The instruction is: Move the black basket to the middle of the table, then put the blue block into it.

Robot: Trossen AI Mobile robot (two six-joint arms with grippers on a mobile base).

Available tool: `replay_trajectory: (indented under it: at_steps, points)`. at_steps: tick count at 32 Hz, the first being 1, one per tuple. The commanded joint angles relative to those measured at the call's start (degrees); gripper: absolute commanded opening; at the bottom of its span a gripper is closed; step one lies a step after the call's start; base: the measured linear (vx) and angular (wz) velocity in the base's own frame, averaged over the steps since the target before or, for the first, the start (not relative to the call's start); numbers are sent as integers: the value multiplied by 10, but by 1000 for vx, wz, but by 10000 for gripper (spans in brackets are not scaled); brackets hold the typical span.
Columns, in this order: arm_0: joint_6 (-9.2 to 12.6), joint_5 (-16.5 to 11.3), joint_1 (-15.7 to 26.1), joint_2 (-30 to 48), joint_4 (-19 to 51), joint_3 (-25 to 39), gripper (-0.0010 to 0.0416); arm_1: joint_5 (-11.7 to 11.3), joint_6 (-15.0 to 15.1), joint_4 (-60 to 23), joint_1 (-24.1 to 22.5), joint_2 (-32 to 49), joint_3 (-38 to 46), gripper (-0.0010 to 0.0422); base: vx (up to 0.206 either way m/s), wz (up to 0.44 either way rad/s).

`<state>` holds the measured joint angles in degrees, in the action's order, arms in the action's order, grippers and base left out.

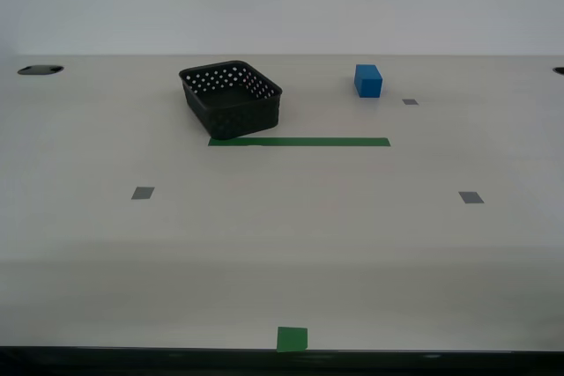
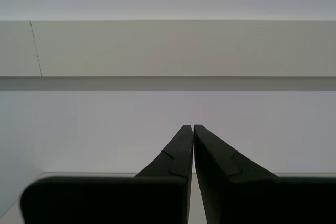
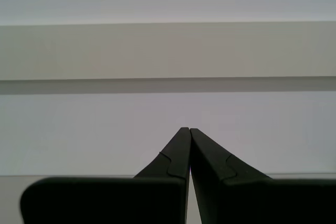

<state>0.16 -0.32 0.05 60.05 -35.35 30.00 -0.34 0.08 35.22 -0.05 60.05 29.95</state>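
Black basket (image 1: 231, 99), hole-dotted, sits empty; first pincer (image 3: 189, 129) and second pincer (image 2: 192, 127) pressed together.

Exterior view faces across the table (image 1: 335, 253); both wrist views face a wall.

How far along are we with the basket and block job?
Nothing done yet. The black basket sits toward the table's far side, at the green tape's end; the blue block stands outside it. My first hand and second hand are shut and empty. Both steps remain.
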Motion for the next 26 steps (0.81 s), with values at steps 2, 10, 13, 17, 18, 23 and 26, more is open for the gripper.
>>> replay_trajectory:
  at_steps: [2, 10, 13, 17, 18, 23, 26]
  points:
    - [0, 0, 0, 0, -2, 0, 0, 0, 0, 2, 0, 0, 0, 0, 0, 0]
    - [0, 0, 0, 0, -2, 0, 1, 0, 0, 2, 0, 0, 0, 0, 0, 0]
    - [0, 0, 0, 0, -2, 0, 1, 0, 0, 3, 0, 0, 0, 0, 0, 0]
    - [0, 0, 0, 0, -1, 0, 1, 0, -1, 2, 0, 0, 2, 0, 0, 0]
    - [0, 0, 0, 0, -1, 0, 1, 0, -1, 2, 0, 0, 3, 0, 0, 0]
    - [0, 0, 0, 0, -1, 0, 0, 0, -15, 0, 0, 0, 3, 0, 0, 0]
    - [0, 0, 0, 0, 0, 0, 1, 0, -30, -43, -1, 0, 18, 0, 0, 0]
